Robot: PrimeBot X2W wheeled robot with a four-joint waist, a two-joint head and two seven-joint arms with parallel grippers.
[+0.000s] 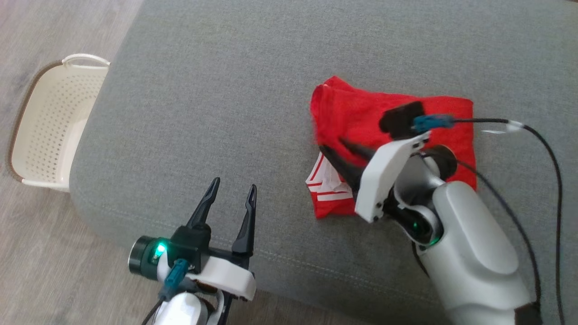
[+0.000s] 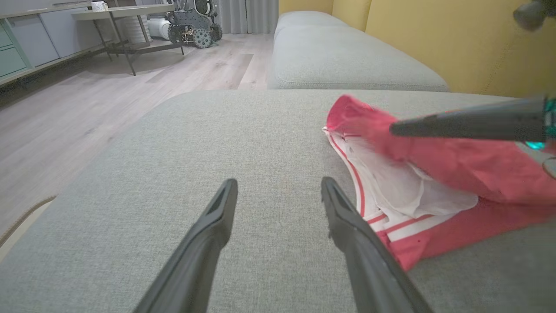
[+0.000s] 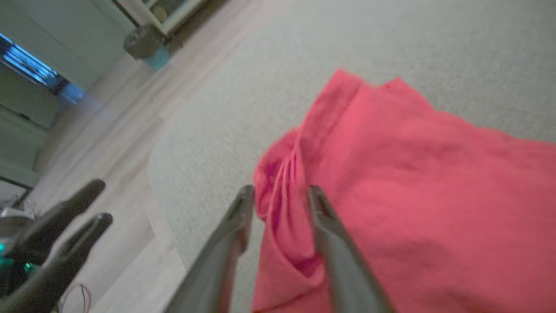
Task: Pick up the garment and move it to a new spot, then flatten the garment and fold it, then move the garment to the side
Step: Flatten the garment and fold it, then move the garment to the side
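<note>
Right gripper (image 1: 333,145), jaws parted, straddles a ridge at the left edge of the red garment (image 1: 361,113), which lies folded on the grey sofa (image 1: 216,81), right of centre. It looks light and limp, best pinched at corners or hems. Left gripper (image 1: 235,183) gapes empty, near left.

Cream basket (image 1: 49,122), perhaps plastic, beside grey couch (image 1: 216,90).
</note>
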